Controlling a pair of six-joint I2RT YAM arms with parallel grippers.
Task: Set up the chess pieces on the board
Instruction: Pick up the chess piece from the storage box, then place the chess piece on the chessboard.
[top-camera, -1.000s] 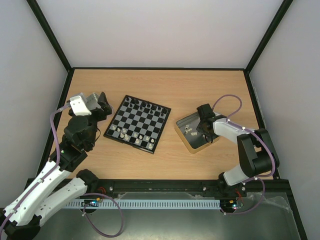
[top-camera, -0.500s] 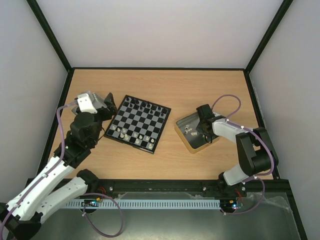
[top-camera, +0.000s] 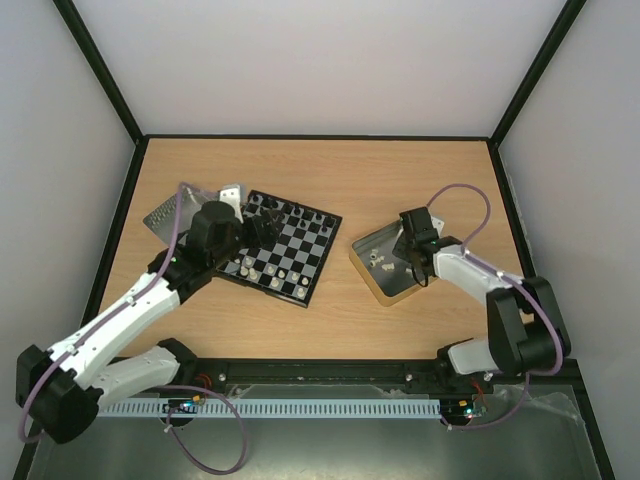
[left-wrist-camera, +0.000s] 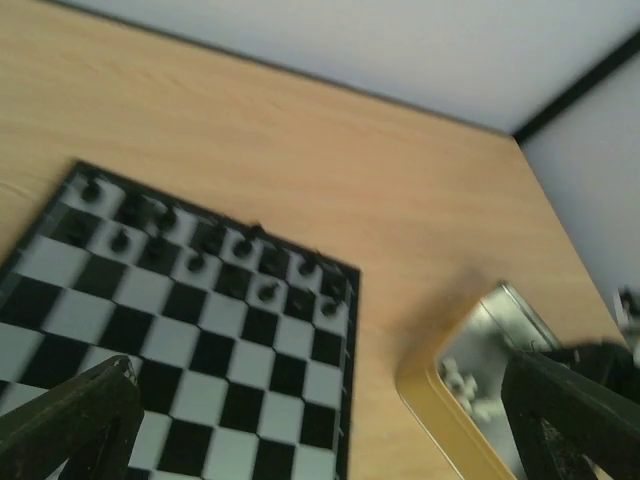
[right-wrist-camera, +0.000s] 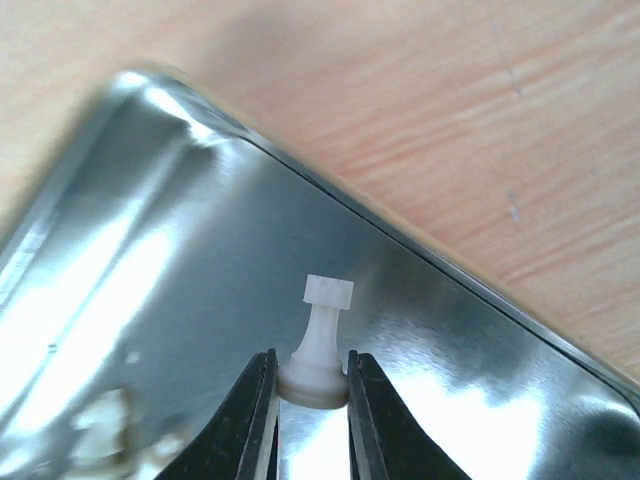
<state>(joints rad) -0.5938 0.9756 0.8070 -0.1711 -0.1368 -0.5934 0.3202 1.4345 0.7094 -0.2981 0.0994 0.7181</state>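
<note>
The board (top-camera: 290, 243) lies left of centre. Several black pieces (top-camera: 295, 212) stand on its far rows and several white pieces (top-camera: 262, 270) on its near rows. It also shows in the left wrist view (left-wrist-camera: 200, 330) with the black pieces (left-wrist-camera: 195, 262). My left gripper (top-camera: 257, 222) hovers over the board's far left corner, open and empty, its jaws wide apart (left-wrist-camera: 315, 400). My right gripper (top-camera: 410, 243) is inside the gold-rimmed tray (top-camera: 372, 278). In the right wrist view it (right-wrist-camera: 312, 378) is shut on the base of a white rook (right-wrist-camera: 322, 335), held just above the tray floor (right-wrist-camera: 180, 250).
A silver metal tray (top-camera: 165, 212) lies left of the board, behind my left arm. More white pieces (top-camera: 378, 262) lie in the gold-rimmed tray, blurred at the lower left of the right wrist view (right-wrist-camera: 100, 425). The tray's gold rim (left-wrist-camera: 440, 395) shows in the left wrist view.
My left arm has swung right, from beside the board to over its far left corner, uncovering the silver tray. My right gripper has shifted slightly right inside the gold-rimmed tray.
</note>
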